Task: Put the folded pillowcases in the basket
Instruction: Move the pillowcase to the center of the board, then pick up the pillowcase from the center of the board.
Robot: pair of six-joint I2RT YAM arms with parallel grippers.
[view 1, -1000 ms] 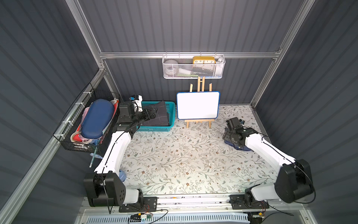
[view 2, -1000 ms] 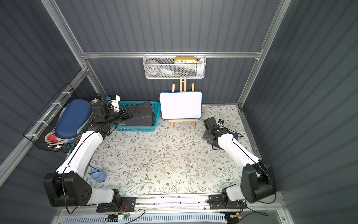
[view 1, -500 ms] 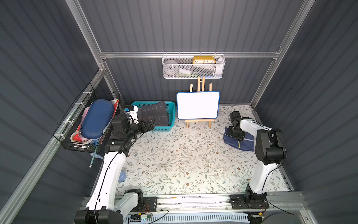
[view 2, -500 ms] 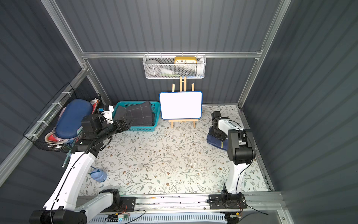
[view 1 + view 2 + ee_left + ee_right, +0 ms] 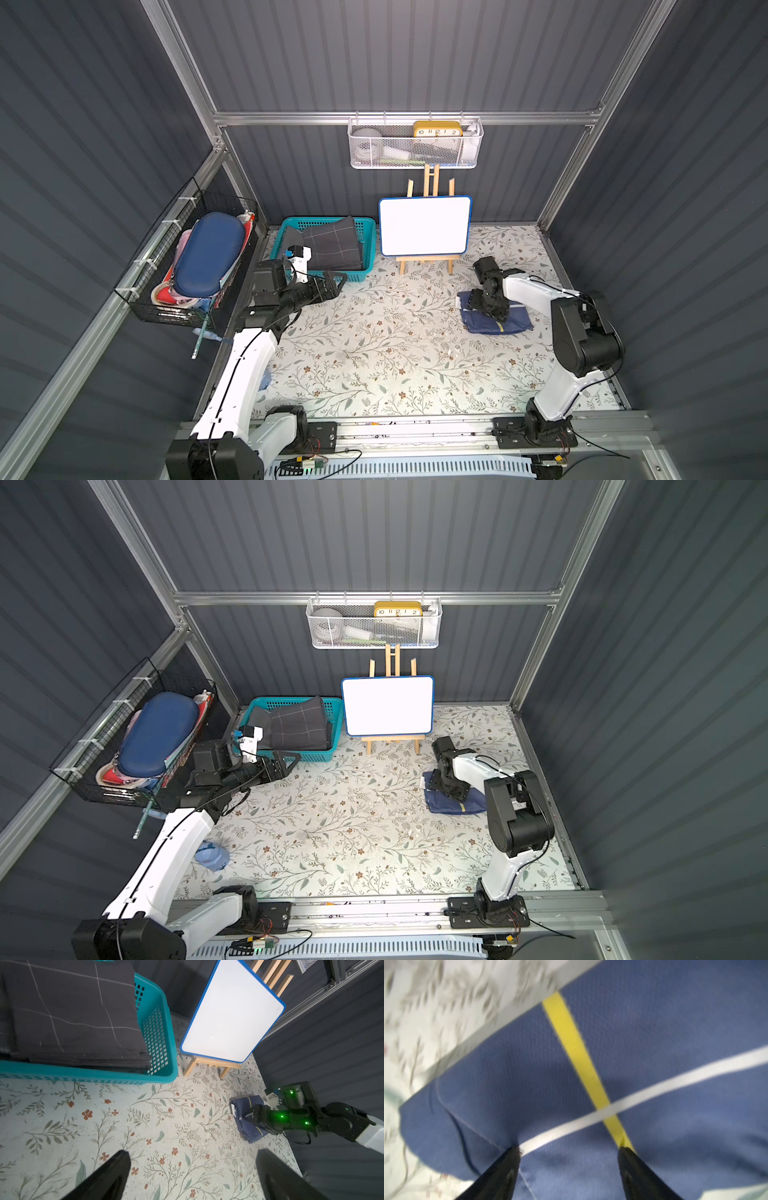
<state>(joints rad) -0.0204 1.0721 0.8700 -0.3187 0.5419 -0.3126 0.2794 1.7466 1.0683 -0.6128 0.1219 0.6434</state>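
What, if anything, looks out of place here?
The dark checked cloth lies tilted in the teal basket, its far edge up against the back rim. A crumpled light-blue item sits loose on the mat near the left arm's base.

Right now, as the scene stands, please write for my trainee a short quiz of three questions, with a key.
1. True or false: the blue pillowcase lies inside the teal basket.
2. Whose jaws rest on the pillowcase? A left arm's; B right arm's; C neither.
3. Fill in: on the wooden easel stands a ___.
Key: 1 false; 2 B, the right gripper; 3 whiteboard.
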